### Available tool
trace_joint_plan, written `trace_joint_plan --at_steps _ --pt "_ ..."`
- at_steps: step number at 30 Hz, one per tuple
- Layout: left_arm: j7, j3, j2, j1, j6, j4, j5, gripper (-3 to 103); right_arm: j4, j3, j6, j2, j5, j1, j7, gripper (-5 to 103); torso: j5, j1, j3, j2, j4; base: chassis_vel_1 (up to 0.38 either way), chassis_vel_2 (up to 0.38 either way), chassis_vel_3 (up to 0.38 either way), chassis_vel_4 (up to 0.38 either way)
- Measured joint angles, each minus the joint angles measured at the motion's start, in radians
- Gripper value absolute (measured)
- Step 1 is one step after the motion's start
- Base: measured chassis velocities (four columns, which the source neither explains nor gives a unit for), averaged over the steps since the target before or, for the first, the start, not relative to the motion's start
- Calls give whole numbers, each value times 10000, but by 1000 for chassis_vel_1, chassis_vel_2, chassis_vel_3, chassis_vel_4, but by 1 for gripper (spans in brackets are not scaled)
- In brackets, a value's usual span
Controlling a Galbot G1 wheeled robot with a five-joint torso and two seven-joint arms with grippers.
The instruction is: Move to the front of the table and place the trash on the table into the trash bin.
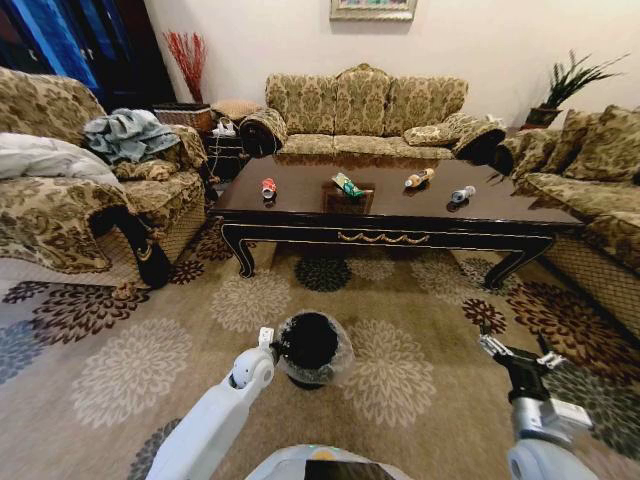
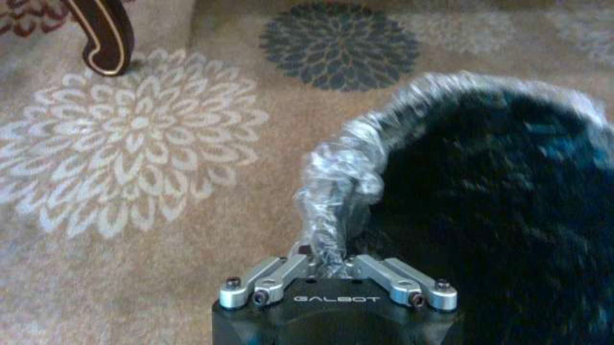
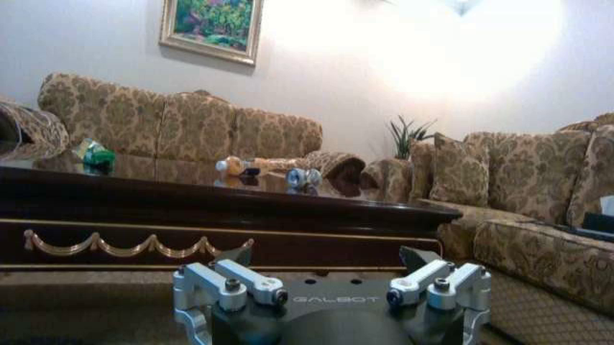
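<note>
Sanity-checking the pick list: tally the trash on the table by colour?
Red can: 1
Green wrapper: 1
Tan-orange bottle piece: 1
Grey-white bottle: 1
Total: 4, all on the table.

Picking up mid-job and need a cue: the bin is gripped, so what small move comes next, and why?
Probably drive forward toward the glossy dark brown coffee table. The left hand is shut on the bag rim of the small black trash bin, the right hand is open, and all four trash items lie on the far tabletop.
</note>
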Motion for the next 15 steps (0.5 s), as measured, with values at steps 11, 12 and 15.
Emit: trace_joint_plan --at_steps 11,12,15 --pt "495 -1215 245 1408 -5 -1767 556 2 148 -292 -117 142 2 238 130 100 2 1 0 0 1 0 0 0 0" --pt "535 -1477 284 1631 -24 -2040 586 2 162 -313 -118 144 3 272 138 100 1 0 0 0 1 0 0 0 0" --pt "563 -1951 396 1915 -148 -2498 591 2 232 -322 -168 119 55 349 183 100 2 0 -1 0 2 0 0 0 0"
